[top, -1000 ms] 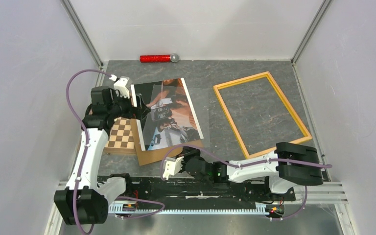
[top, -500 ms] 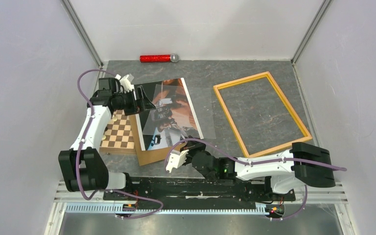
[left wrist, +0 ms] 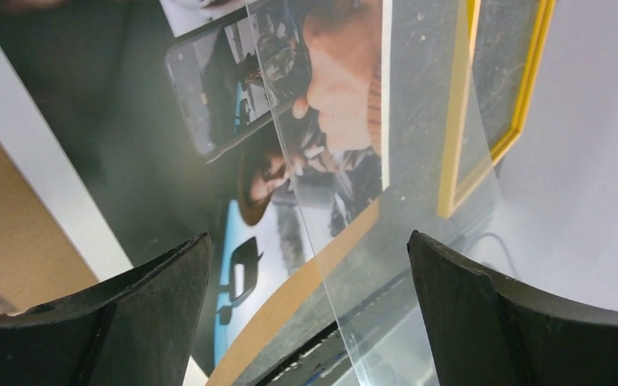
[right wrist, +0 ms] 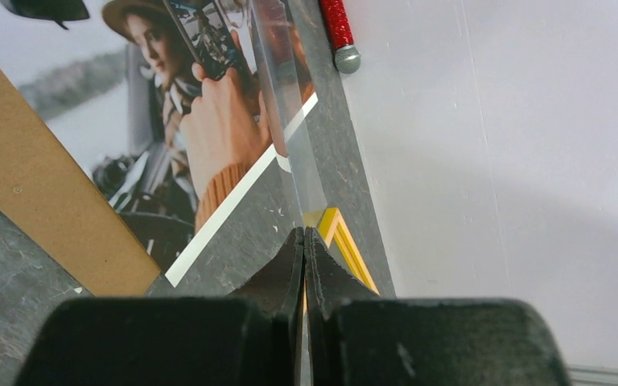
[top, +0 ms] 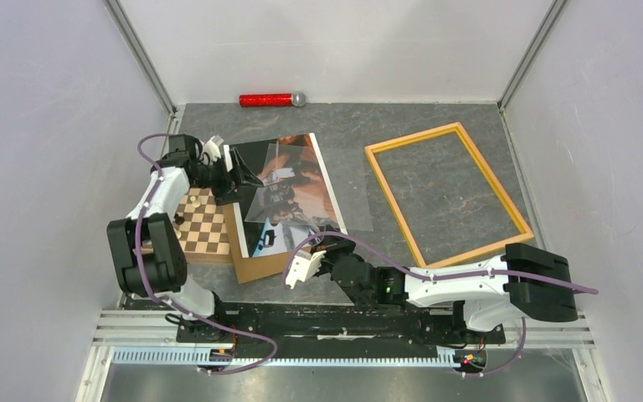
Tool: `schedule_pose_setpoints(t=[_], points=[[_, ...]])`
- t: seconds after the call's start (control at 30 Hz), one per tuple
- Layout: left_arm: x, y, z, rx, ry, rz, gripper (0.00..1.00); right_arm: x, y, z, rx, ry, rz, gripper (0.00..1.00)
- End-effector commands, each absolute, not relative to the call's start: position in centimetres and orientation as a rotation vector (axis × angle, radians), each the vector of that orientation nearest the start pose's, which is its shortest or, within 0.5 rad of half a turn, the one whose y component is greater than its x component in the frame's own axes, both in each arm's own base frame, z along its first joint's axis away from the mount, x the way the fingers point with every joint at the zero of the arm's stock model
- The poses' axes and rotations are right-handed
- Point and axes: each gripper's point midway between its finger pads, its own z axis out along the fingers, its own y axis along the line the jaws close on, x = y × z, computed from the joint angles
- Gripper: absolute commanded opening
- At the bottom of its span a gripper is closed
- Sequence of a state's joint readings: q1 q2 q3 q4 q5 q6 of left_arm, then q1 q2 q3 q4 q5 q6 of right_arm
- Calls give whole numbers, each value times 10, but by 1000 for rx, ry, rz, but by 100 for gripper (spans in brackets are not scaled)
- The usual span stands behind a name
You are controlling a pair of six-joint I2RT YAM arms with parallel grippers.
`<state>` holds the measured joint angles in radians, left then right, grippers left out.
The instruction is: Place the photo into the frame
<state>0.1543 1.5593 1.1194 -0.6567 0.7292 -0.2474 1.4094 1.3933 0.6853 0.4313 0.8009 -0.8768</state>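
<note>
1. Because the clear sheet point(top: 353, 188) lies over the photo point(top: 259, 239), I think it has to come off first.
2. The right gripper point(right wrist: 303, 235) has its fingers pressed tight together on the near edge of the clear sheet. The sheet rises up from the tips. My guess is that this grip is there to lift the sheet or slide it away.
3. The left gripper point(top: 244, 173) has its fingers spread wide with nothing in them. It hangs over the photo's left edge, at the left middle of the top view. Maybe it is ready to grip the clear sheet's left edge.
4. The photo lies face up on a brown board point(top: 255, 266), left of the middle. A chessboard point(top: 205, 230) sits right beside the board on the left.
5. The frame point(top: 413, 138) lies flat on the table point(top: 385, 113) at the right, apart from the photo. Nothing is in it. I think it lies flat so the photo can drop in.
6. A red tube point(top: 266, 100) lies by the back wall.
7. I can see no words, brand or label to read anywhere.
</note>
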Motion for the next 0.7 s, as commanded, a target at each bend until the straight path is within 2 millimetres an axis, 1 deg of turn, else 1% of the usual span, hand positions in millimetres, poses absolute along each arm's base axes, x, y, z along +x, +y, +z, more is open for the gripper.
schedule_pose_setpoints(t=[0.0,0.23,0.37,0.53,0.67], points=[[342,-90,148,-355,2497,-1208,98,210,330,227,-1163,1188,-329,0],[355,-99,138,-439,2506,-1365,98,212,334,227,-1161,1196,-337,0],[364,-105,131,-471,2503,-1418,95,212,336,227,-1161,1198,-340,0],[366,-122,121,-477,2516,-1497,91,213,339,228,-1163,1199,-339,0],[370,-135,120,-457,2510,-1550,91,212,340,226,-1170,1202,-336,0]])
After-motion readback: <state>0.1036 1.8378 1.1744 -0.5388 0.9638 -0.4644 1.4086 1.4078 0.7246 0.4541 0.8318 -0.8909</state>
